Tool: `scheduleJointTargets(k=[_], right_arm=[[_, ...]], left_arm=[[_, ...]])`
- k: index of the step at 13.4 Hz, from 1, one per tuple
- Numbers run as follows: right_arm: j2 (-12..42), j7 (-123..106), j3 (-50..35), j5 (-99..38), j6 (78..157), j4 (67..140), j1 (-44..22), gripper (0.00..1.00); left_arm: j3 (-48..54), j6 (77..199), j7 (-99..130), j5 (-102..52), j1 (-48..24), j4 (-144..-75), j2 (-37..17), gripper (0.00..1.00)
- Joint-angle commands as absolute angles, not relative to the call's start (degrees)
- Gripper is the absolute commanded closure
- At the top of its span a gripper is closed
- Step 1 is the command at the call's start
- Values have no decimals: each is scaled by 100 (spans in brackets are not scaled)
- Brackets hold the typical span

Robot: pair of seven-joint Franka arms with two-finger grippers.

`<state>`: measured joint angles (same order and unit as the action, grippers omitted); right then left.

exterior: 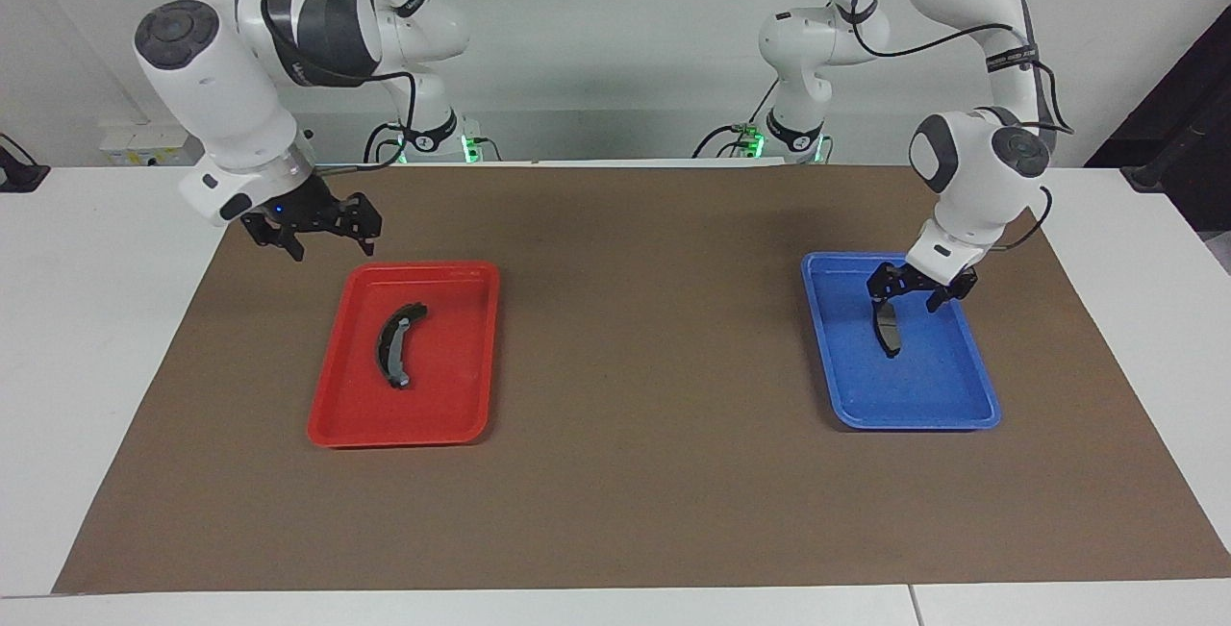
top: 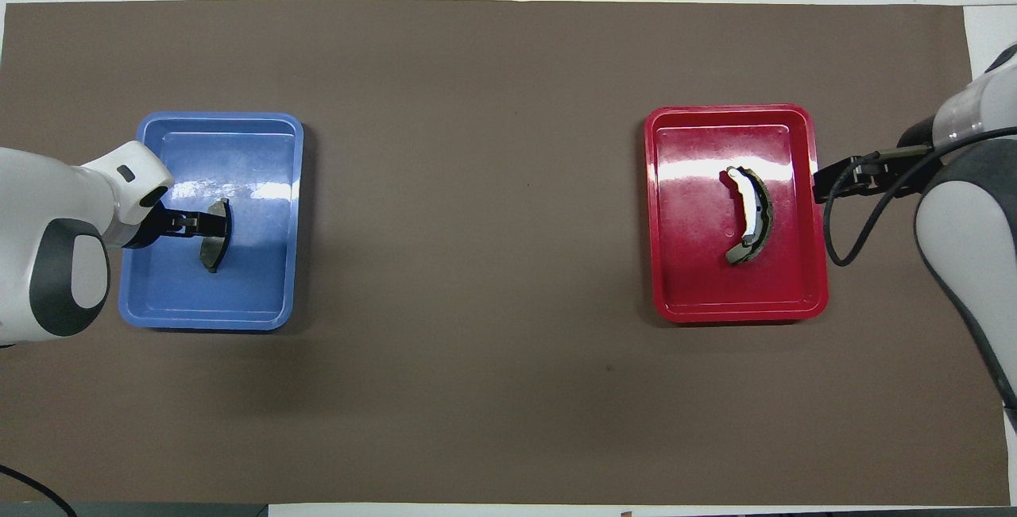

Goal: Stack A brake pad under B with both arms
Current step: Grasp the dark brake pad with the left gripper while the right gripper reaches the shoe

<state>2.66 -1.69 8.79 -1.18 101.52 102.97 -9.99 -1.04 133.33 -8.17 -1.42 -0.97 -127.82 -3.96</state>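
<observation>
A robotics lab: two white arms (exterior: 231, 97) bolted at a paper-covered table (exterior: 635, 511).

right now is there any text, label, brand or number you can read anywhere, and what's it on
No text can be read.
Right arm: pale lettering on its dark grey band, too small to read.
Left arm: marks on a black band, too small to read.
Red tray, blue tray, A brake pad, B: no visible markings.
</observation>
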Motion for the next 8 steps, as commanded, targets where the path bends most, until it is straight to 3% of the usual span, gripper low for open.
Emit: scheduleJointTargets(k=[1, 8], right_arm=[[237, 79, 870, -202, 10817, 10922, -1159, 1], [518, 62, 870, -202, 12197, 11829, -1169, 1]], left_arm=[[-132, 13666, -835, -88, -132, -13016, -527, 3], [-132, 14229, -853, -97, -158, -13254, -809, 3]])
